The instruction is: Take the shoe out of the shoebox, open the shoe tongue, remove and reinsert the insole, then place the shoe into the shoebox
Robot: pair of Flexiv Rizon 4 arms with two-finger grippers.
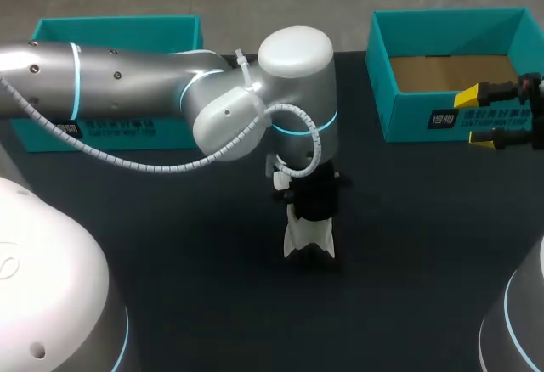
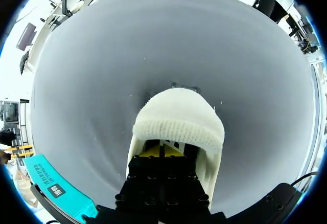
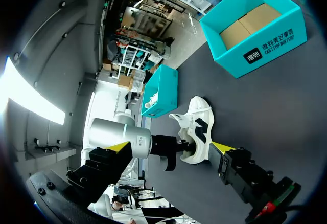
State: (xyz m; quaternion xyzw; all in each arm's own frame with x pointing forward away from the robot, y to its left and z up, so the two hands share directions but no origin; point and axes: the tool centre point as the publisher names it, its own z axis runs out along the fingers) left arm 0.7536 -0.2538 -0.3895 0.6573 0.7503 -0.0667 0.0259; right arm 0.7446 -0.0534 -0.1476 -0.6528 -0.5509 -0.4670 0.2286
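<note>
Left arm [image 1: 127, 75] stretched in to the middle, wrist [image 1: 297, 83] pointing straight down, left claw [image 2: 161, 150] low. Right claw [image 1: 474, 119] hangs at the right edge, fingers spread wide.

teal shoebox [image 1: 412, 117] wall, black lettering and logo
</note>
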